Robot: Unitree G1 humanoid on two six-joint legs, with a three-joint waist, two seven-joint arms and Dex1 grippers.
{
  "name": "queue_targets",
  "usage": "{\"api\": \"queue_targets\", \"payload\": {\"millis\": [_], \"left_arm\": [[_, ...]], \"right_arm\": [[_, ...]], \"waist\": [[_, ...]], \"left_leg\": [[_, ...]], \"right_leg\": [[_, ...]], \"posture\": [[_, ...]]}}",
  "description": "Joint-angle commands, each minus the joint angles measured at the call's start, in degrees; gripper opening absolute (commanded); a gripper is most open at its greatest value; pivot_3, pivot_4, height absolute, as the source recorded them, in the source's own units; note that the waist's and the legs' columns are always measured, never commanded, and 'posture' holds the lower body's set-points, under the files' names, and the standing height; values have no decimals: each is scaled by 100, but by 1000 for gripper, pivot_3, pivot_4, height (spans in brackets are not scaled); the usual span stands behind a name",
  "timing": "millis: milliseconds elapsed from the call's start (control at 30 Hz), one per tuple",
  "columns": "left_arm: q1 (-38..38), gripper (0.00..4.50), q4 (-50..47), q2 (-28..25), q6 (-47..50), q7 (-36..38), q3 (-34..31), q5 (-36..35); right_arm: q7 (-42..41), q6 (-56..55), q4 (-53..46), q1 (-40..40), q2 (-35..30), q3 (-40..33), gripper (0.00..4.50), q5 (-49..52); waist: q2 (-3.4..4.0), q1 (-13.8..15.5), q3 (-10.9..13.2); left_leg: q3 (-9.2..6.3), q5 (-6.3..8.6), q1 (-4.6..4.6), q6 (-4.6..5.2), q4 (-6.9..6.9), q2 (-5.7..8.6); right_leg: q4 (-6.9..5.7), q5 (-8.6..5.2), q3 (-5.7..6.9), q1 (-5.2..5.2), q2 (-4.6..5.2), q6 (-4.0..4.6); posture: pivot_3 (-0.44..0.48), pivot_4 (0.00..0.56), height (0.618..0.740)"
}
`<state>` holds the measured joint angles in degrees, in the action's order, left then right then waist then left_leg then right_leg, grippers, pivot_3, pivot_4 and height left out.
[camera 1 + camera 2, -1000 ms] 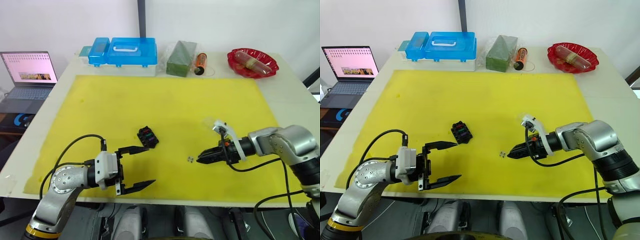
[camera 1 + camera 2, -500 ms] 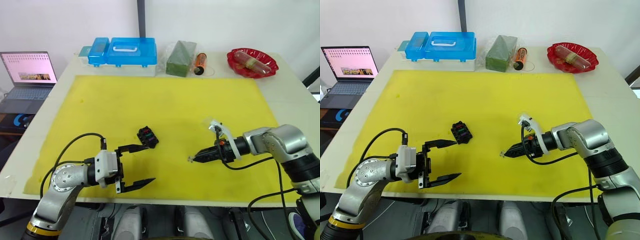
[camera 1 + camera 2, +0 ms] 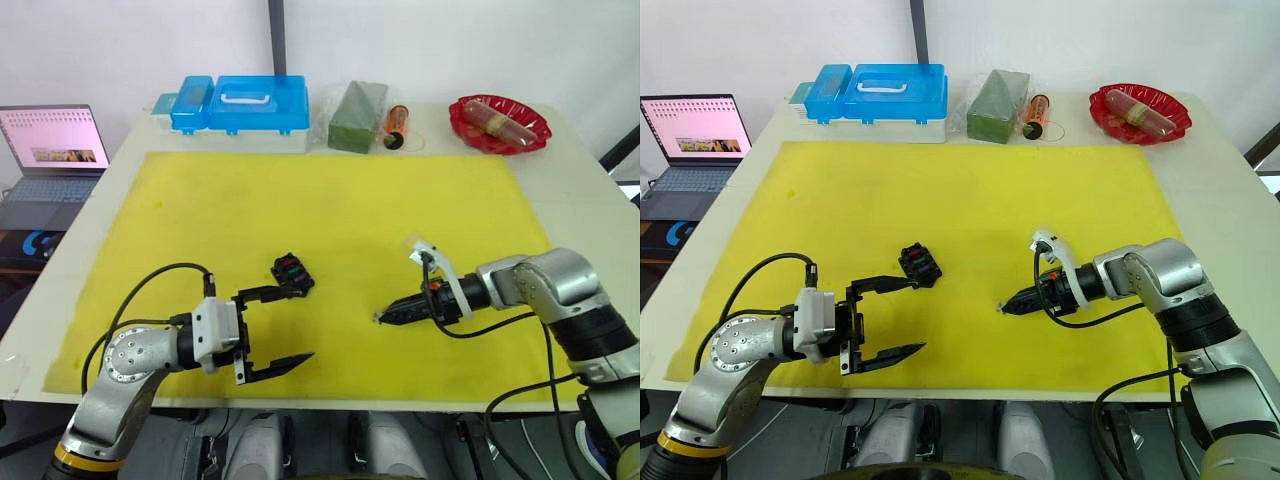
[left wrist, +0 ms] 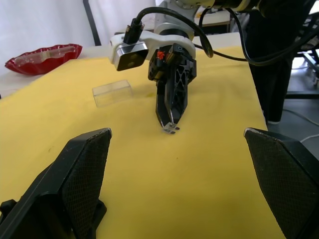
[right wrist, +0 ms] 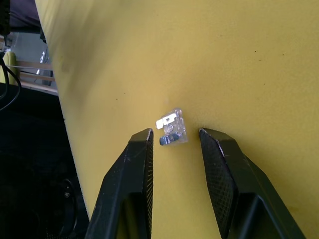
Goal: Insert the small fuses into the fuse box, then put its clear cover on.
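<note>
**Right pincer straddling a pale fuse, not yet clenched**

Right pincer (image 5: 172,144) sat low on the yellow mat (image 3: 330,210), tips down, fingers (image 5: 134,164) parted to either side of a pale grey fuse (image 5: 172,130). No contact was visible in the wrist view: a gap showed on both sides, so it counted as released, holding nothing. The fuse lay flat on its side with two metal blades showing. That pose probably explains the slanted approach (a flat fuse offers only thin edges to pinch).

Left pincer (image 3: 275,330) hovered spread wide over the mat's near edge, empty. Its upper finger reached up to the fuse box (image 3: 291,273); contact could not be judged. The placing looked like a readiness to steady the box once a fuse arrives.

The fuse box sat left of mat centre, well apart from the right pincer. Coloured fuses (green, red, purple) already showed in its top.

The clear cover (image 4: 112,92) rested on the mat just behind the right wrist, untouched, presumably parked until the slots are full.

Judged step: pick the grey fuse; insertion and cover both still to do.

Writing: the laptop (image 3: 55,150) screen at far left showed rows of text, too small to read. No brand or label was legible on the blue case (image 3: 240,105) or the orange cylinder (image 3: 397,124).
</note>
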<state>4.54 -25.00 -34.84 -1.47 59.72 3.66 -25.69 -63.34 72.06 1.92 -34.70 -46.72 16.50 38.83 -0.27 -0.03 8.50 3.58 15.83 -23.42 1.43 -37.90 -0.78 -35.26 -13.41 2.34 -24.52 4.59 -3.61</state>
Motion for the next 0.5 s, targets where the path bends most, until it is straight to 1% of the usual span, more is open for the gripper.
{"api": "queue_targets", "payload": {"millis": [33, 67, 133, 167, 200, 300, 500], "left_arm": [[52, 4500, -172, -35, -56, 33, -79, -106], [71, 4500, -171, -37, -68, 40, -84, -107], [95, 4500, -161, -38, -93, 53, -88, -101], [99, 4500, -142, -33, -111, 59, -84, -89], [106, 4500, -124, -29, -127, 66, -84, -81], [118, 4500, -81, -19, -165, 86, -81, -62], [155, 4500, 49, -15, -279, 145, -133, -41]], "right_arm": [[32, -12, -63, -33, 79, -40, 1346, -60], [33, -20, -60, -26, 91, -42, 1163, -77], [35, -22, -66, -15, 106, -54, 620, -96], [48, -19, -68, -8, 118, -77, 190, -103], [58, -13, -70, -3, 127, -101, 33, -103], [110, 14, -24, -19, 171, -219, 33, -83], [2, 196, -391, -117, -105, -583, 33, 147]], "waist": [[0, -44, 0], [0, -59, 0], [0, -68, 0], [0, -69, 0], [0, -70, 0], [0, -73, 0], [10, -66, 6]], "left_leg": [[0, 0, 0, 0, 0, 0], [0, 0, 0, 0, 1, 0], [0, 0, 0, 0, 2, 0], [0, 0, 0, 0, 3, 0], [0, 0, 0, -1, 3, 0], [0, 1, 0, -1, 4, 0], [0, 1, -1, -3, 4, 0]], "right_leg": [[0, 0, 0, 0, 0, 0], [0, 0, 0, 0, 0, 0], [0, 0, 0, 0, 0, 0], [0, 0, 0, -1, 0, 0], [0, 0, 0, -1, 0, 0], [0, 0, 0, -1, 1, 0], [0, 0, 0, -3, 3, 0]], "posture": [[0, 150, 740], [0, 150, 740], [0, 150, 740], [0, 150, 740], [0, 150, 740], [0, 150, 740], [0, 150, 740]]}}
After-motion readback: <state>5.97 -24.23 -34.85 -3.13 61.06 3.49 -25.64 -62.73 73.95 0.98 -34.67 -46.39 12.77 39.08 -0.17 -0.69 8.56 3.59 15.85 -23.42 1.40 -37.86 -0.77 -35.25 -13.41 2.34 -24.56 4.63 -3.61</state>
